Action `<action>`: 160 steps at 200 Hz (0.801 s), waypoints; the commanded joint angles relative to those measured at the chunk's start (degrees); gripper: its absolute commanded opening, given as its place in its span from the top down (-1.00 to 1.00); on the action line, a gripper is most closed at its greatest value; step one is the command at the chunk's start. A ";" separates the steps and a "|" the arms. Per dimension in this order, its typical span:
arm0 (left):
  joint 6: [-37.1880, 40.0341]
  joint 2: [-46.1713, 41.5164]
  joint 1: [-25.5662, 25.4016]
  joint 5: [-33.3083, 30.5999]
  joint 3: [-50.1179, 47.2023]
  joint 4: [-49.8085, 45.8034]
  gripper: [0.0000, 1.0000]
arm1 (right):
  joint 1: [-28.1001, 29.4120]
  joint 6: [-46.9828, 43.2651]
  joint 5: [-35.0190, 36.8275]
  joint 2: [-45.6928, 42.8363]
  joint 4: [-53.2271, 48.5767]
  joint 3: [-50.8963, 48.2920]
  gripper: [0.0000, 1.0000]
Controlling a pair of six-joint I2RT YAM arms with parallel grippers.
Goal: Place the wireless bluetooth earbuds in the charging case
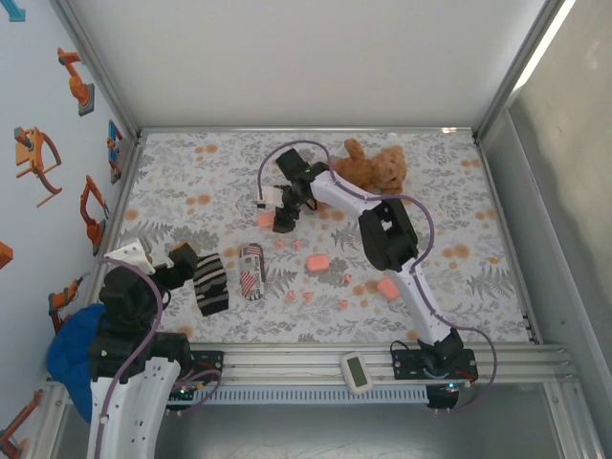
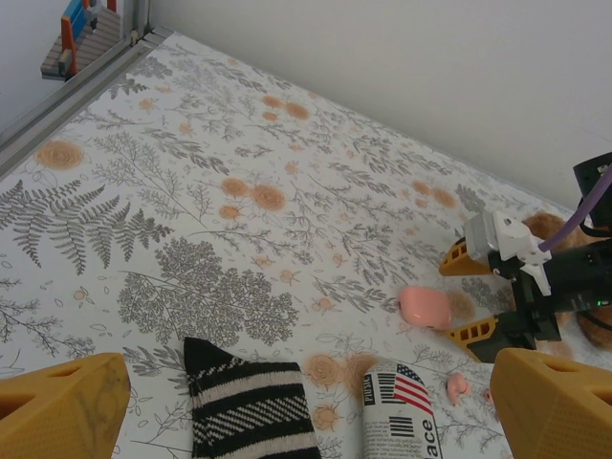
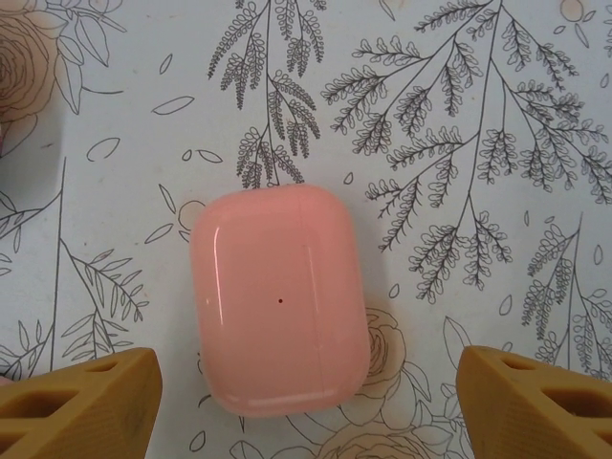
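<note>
Right wrist view: straight down onto a pink charging case [image 3: 279, 298], lid shut, flat on the floral table [image 3: 497, 115], about mid-table and left of centre. Right gripper [image 2: 466, 296] poised over it with jaws parted, one to each side, touching nothing. Left gripper [image 1: 182, 256] parked near the left edge, spread wide and empty, beside a striped sock [image 2: 251, 406]. Earbuds [image 1: 290, 296] scattered loose between this case and the near edge, the closest pair just on its near side. Likely trouble: glossy rounded shell squirting out or twisting under an off-centre pinch; loose earbuds nudged away by a low finger; no insertion possible with the lid shut.
</note>
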 commanded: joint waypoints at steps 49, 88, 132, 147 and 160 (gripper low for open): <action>-0.56 0.62 -0.05 -0.48 -0.36 -0.05 -0.92 | 1.28 -1.99 -1.25 5.70 -7.12 7.45 -0.37; -0.56 0.78 -0.04 -0.33 -0.36 -0.06 -0.92 | 1.31 -1.79 -1.27 6.01 -7.45 7.53 -0.17; -0.56 0.96 0.14 -0.23 -0.37 -0.05 -0.92 | 1.49 -1.67 -0.75 3.42 -6.70 5.44 0.07; -0.56 1.04 0.15 -0.21 -0.38 0.06 -0.93 | 1.52 -1.59 -0.68 1.61 -4.91 3.39 0.11; -0.58 1.09 0.24 -0.07 -0.36 0.08 -0.92 | 1.47 -1.42 -0.53 -0.27 -3.05 1.08 0.13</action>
